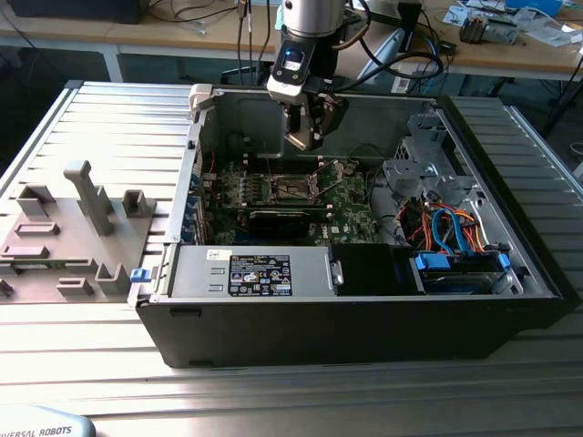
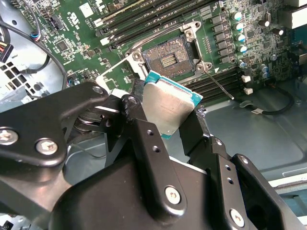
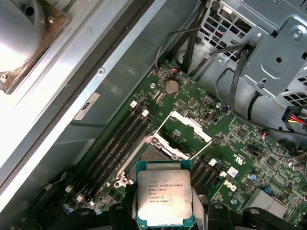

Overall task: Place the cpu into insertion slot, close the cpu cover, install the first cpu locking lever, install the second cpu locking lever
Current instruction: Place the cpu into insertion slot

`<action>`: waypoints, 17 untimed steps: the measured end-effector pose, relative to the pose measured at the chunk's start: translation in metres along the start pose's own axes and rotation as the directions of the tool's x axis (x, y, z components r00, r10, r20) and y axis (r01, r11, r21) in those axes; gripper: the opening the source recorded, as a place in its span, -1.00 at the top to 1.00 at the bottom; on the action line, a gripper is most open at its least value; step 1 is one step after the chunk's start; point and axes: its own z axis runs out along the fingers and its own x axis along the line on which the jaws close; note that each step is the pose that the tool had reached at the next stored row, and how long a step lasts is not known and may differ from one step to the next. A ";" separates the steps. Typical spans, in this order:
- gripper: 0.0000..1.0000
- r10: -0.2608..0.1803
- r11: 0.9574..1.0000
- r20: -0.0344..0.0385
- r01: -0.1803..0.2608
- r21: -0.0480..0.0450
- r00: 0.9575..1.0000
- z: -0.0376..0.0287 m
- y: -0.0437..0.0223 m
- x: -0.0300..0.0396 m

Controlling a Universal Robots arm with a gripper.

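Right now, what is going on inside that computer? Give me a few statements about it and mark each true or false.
1. The gripper holds the cpu between its fingers. True.
2. The cpu already sits in the insertion slot. False: it is held above the slot, which is bare.
3. The cpu cover is shut over the slot. False: it is swung open, clear of the slot.
4. The computer case lies on the table with its side open. True.
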 end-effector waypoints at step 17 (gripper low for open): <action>-0.08 0.025 1.000 0.002 -0.025 0.000 1.000 0.0001 0.0000 0.0000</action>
